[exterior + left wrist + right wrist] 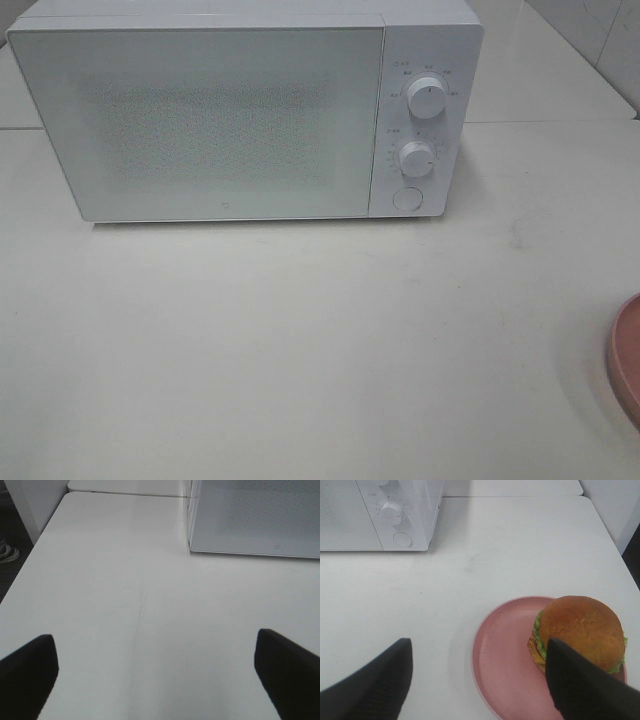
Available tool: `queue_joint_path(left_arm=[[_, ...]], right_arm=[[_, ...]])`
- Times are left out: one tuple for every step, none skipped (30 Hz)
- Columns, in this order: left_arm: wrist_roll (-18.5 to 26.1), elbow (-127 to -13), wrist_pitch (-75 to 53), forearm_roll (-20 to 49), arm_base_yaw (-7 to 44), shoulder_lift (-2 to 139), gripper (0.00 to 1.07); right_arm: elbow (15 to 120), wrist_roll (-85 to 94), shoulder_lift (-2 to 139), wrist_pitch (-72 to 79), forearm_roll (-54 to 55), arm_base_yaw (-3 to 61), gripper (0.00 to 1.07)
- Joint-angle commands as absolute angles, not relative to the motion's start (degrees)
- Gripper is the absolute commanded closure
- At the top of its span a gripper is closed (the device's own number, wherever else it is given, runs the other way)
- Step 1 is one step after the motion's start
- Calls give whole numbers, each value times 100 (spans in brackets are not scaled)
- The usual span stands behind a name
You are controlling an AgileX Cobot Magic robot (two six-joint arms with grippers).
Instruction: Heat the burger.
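Note:
The burger [580, 630], with a golden-brown bun, green lettuce and yellow cheese, sits on a round pink plate [505, 650] in the right wrist view. My right gripper [477, 677] is open above the plate's near side, one finger overlapping the burger's near edge in the picture. In the high view only the plate's edge [627, 358] shows at the far right; the burger is out of view there. The white microwave [245, 110] stands at the back with its door shut. My left gripper [155, 672] is open and empty over bare table, in front of the microwave's left corner [255, 517].
The microwave has two knobs [426, 100] [416, 158] and a round button [407, 198] on its right panel. The white table [300, 340] ends at an edge on the left [30, 560]. A shoe [7, 554] shows on the floor beyond it.

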State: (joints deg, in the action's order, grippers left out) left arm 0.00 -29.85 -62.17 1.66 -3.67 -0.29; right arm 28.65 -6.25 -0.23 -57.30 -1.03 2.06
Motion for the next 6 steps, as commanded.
queue_joint_path(left_arm=[[29,-2962,-6142,178,-378,-155,6],[29,-2962,-6142,178,-378,-155,6],[29,-2962,-6142,178,-378,-155,6],[29,-2962,-6142,178,-378,-155,6],[29,-2962,-6142,178,-378,-155,6],[29,-2962,-6142,178,-378,-155,6]], right_arm=[[2848,-544,-178,-5701,-109,166,35],[2848,-544,-178,-5701,-109,166,35],[2848,-544,-178,-5701,-109,166,35],[2848,-544,-178,-5701,-109,166,35],[2848,-544,-178,-5701,-109,166,35],[2848,-544,-178,-5701,-109,166,35]])
